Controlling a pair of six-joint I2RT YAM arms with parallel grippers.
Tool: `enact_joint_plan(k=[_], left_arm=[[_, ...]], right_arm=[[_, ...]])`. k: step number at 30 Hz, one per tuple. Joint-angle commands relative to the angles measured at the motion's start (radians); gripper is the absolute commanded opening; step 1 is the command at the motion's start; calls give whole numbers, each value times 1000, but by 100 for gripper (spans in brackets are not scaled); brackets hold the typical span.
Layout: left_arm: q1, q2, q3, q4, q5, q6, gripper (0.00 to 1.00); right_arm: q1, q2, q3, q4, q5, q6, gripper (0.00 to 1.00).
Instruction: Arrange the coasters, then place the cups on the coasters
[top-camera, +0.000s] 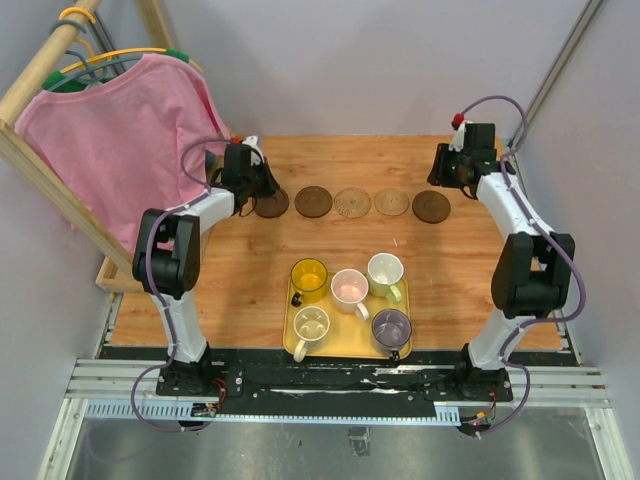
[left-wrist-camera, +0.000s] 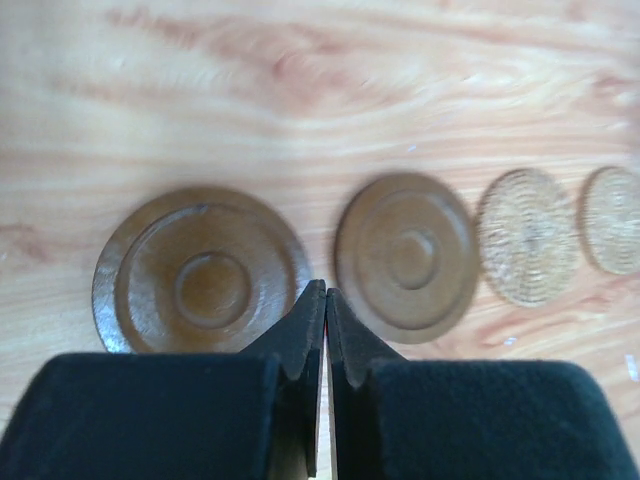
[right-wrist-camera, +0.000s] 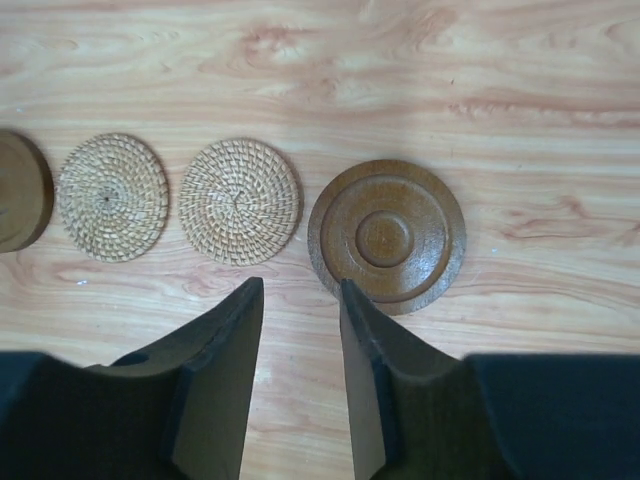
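Five coasters lie in a row across the back of the table: dark brown (top-camera: 270, 205), dark brown (top-camera: 313, 201), tan woven (top-camera: 352, 203), tan woven (top-camera: 391, 203), dark brown (top-camera: 431, 206). My left gripper (left-wrist-camera: 325, 290) is shut and holds nothing. It hovers between the two left dark coasters (left-wrist-camera: 200, 275) (left-wrist-camera: 405, 255). My right gripper (right-wrist-camera: 300, 288) is open and holds nothing, above the right-hand dark coaster (right-wrist-camera: 387, 235). Five cups stand on a yellow tray (top-camera: 290, 347): yellow (top-camera: 309, 279), pinkish white (top-camera: 349, 288), pale green (top-camera: 386, 273), cream (top-camera: 310, 327), purple-grey (top-camera: 391, 328).
A pink shirt (top-camera: 130, 120) hangs on a wooden rack at the back left, close behind the left arm. Grey walls close in the table at the back and the right. The arm bases sit on the rail at the near edge.
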Motion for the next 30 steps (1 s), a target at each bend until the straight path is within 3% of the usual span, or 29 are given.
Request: enact_joint_plan(k=[1, 4, 6, 11, 13, 14, 24, 30], left_arm=[[4, -118, -19, 86, 104, 18, 7], [4, -180, -57, 98, 115, 15, 13], [4, -229, -102, 114, 121, 12, 23], [2, -371, -245, 168, 127, -38, 67], [-7, -417, -294, 174, 123, -43, 92], [-13, -440, -314, 169, 114, -40, 99], [-133, -640, -498, 127, -29, -32, 100], [-153, -737, -600, 121, -47, -42, 100]], right_arm=[[5, -108, -58, 5, 6, -10, 45], [10, -182, -109, -18, -4, -4, 60], [22, -241, -161, -36, -7, -2, 67], [76, -417, -309, -87, 10, -15, 75], [110, -503, -363, -118, 31, -19, 77], [133, -542, -387, -133, 44, -21, 78], [312, -871, -544, -238, 94, 51, 85], [375, -976, -607, -265, 68, 92, 87]])
